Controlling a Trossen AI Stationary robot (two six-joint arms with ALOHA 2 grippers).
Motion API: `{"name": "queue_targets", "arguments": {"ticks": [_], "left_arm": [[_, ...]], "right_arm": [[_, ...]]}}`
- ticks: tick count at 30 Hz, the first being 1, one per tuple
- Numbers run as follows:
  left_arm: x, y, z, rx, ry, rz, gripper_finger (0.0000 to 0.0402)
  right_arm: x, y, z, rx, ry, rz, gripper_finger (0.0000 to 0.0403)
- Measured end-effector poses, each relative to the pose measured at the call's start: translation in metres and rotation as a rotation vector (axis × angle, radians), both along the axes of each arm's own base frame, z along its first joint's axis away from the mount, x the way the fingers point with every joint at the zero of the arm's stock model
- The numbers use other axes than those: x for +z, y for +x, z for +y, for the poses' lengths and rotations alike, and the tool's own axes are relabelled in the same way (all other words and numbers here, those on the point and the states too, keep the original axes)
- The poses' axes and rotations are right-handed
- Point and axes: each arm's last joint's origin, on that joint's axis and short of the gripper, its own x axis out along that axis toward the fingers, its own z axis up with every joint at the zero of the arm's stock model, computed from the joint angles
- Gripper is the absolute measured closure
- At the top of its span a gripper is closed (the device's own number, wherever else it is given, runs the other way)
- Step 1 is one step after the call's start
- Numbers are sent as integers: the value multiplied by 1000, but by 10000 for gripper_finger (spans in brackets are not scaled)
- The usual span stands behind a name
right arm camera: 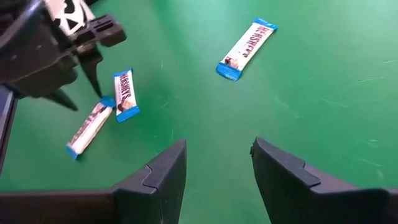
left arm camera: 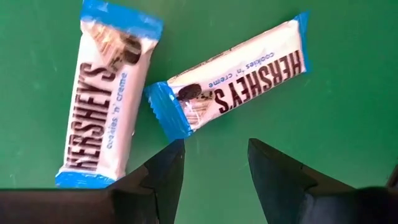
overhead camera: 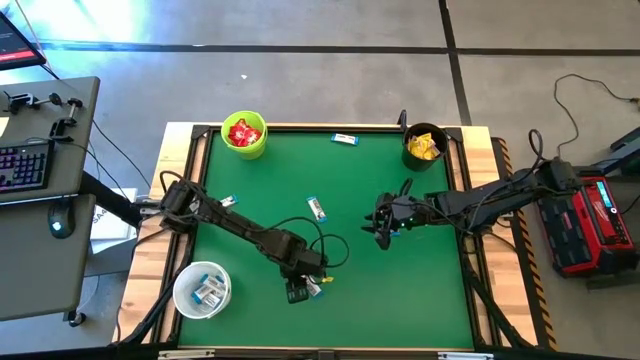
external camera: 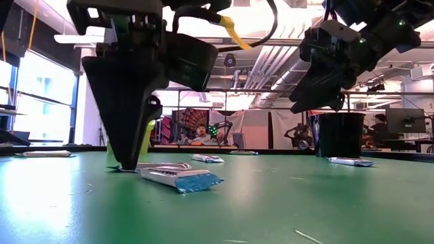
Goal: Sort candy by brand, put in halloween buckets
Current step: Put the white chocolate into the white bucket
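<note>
L gripper [left arm camera: 211,165], jaws apart, is held low over two white-and-blue bars [left arm camera: 233,78] on the worktop [overhead camera: 400,290]; nothing gripped. Next, judged: closing on one bar, w/ carry to white bucket [overhead camera: 203,290]. R gripper [right arm camera: 217,165] is hung mid-worktop, jaws apart, empty.

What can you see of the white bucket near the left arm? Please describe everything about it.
The white bucket is a small round pail of pale, see-through looking plastic, standing upright and open near the table's front left corner. Inside lie several white-and-blue candy bars. It stands apart from the left claw, and nothing touches it except the green mat under it.
</note>
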Motion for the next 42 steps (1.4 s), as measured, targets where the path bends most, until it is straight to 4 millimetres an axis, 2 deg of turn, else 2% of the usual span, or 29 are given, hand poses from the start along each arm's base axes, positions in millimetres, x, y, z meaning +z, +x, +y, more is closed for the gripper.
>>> {"name": "queue_targets", "arguments": {"ticks": [17,24,34,39,42], "left_arm": [[5,0,17,31,35,25,232],[7,11,24,-12,-94,-47,232],[-13,2,36,36,-131,58,232],[-13,3,35,31,-170,43,233],[-13,4,34,21,-175,37,249]], "right_arm": [[0,-2,15,22,-5,-3,234],[0,-2,15,21,-6,-1,234],[-1,-3,15,18,-11,13,234],[-1,-3,14,10,-17,13,234],[-1,-3,14,10,-17,13,234]]}}
